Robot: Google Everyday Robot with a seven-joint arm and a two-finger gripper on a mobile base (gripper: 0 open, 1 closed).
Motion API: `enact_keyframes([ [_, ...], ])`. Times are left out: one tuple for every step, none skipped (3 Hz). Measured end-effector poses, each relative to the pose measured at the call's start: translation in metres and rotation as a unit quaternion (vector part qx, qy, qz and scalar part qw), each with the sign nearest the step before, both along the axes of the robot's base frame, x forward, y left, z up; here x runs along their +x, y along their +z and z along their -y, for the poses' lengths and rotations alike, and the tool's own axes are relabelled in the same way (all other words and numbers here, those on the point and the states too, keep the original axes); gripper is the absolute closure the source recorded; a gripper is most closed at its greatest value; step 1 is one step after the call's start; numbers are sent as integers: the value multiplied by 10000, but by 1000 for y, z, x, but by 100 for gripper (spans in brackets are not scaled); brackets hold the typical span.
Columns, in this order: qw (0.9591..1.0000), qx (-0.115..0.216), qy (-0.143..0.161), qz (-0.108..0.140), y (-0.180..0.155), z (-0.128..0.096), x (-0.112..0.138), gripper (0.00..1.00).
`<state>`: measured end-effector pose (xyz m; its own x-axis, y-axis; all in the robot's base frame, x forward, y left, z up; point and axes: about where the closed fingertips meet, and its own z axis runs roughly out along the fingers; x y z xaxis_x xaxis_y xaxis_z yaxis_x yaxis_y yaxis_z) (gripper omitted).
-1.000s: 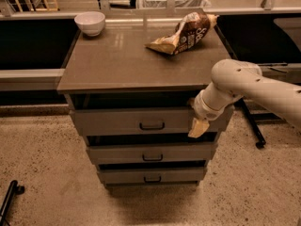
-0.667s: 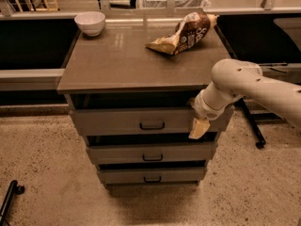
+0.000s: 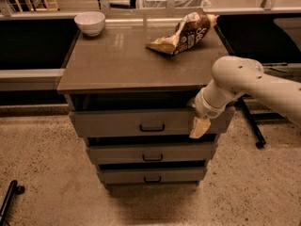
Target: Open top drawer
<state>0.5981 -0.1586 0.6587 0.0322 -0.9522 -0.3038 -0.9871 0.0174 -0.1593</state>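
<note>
Shows top drawer [image 3: 117, 122] slightly out, gripper [image 3: 199, 127] at its front's right end; grip state cannot be told.
Risks skewing and jamming, or slipping off, by pulling far from centre handle [image 3: 152, 127].

Dim warm light; glare on cabinet top [image 3: 120, 41]; shadow on floor [image 3: 155, 204] below; hand [image 3: 199, 127] at top drawer [image 3: 113, 123] rt end.
</note>
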Motion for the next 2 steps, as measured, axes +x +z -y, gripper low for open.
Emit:
enact_keyframes([
  [9998,55,138,-126,7,-1,-19,18],
  [9998,55,138,-126,7,-1,-19,0],
])
